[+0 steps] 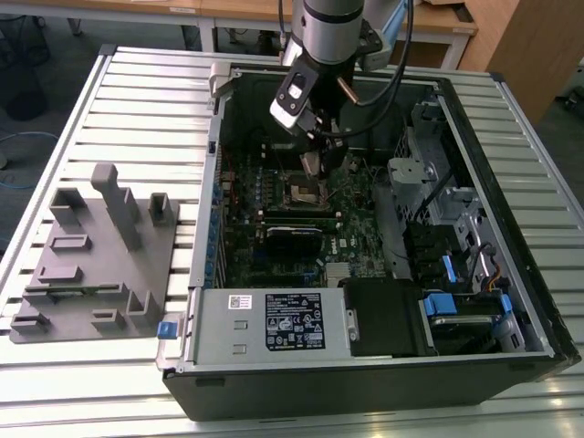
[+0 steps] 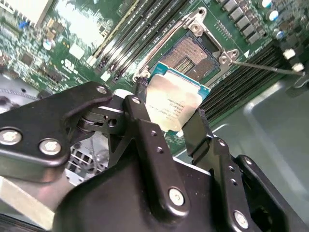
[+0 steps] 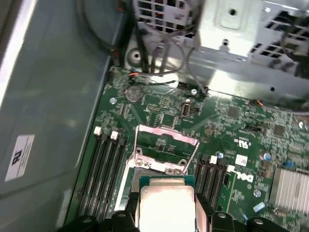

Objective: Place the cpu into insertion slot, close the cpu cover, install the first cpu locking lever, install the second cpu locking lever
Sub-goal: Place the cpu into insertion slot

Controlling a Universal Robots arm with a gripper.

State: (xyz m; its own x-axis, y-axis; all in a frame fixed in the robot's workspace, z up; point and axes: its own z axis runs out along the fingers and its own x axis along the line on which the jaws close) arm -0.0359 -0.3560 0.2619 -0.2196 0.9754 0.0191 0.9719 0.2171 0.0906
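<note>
Hand point(image 2: 170, 104) gripping cpu point(image 2: 176, 96), open insertion slot point(image 2: 190, 55) in second wrist view

Wrist views close over insertion slot point(image 2: 190, 55) point(image 3: 155, 167)

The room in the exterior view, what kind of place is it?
Probably a robotics lab or workshop: an open computer case sits on a slatted metal table, wooden desks stand behind, and the arm's tool holds the cpu inside it.
</note>
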